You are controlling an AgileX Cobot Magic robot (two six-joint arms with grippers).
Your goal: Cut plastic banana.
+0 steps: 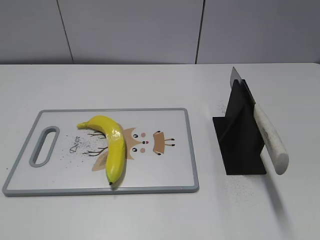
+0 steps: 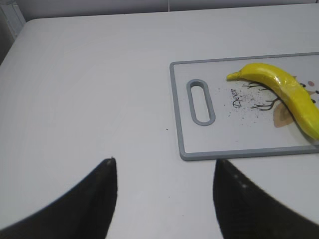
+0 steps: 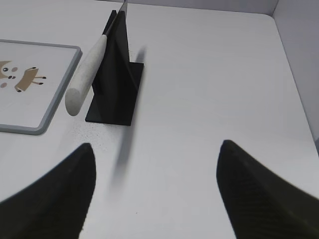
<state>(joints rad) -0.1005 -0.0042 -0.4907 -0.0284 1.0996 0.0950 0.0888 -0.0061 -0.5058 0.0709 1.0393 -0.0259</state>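
The plastic banana [image 1: 111,145], glossy yellow and curved, lies on the white cutting board [image 1: 170,170] with a grey rim and a deer drawing. It also shows in the left wrist view [image 2: 286,94] on the board [image 2: 199,149]. A knife with a white handle [image 1: 270,137] rests tilted in a black stand [image 1: 240,135]; in the right wrist view the handle [image 3: 87,74] points toward me from the stand [image 3: 117,84]. My left gripper [image 2: 164,162] is open and empty over bare table, left of the board. My right gripper [image 3: 157,147] is open and empty, in front of the stand. Neither gripper shows in the exterior view.
The white table [image 1: 150,215] carries the board at left and the knife stand at right. A grey panelled wall [image 1: 150,30] stands behind. The table's right edge shows in the right wrist view [image 3: 291,74].
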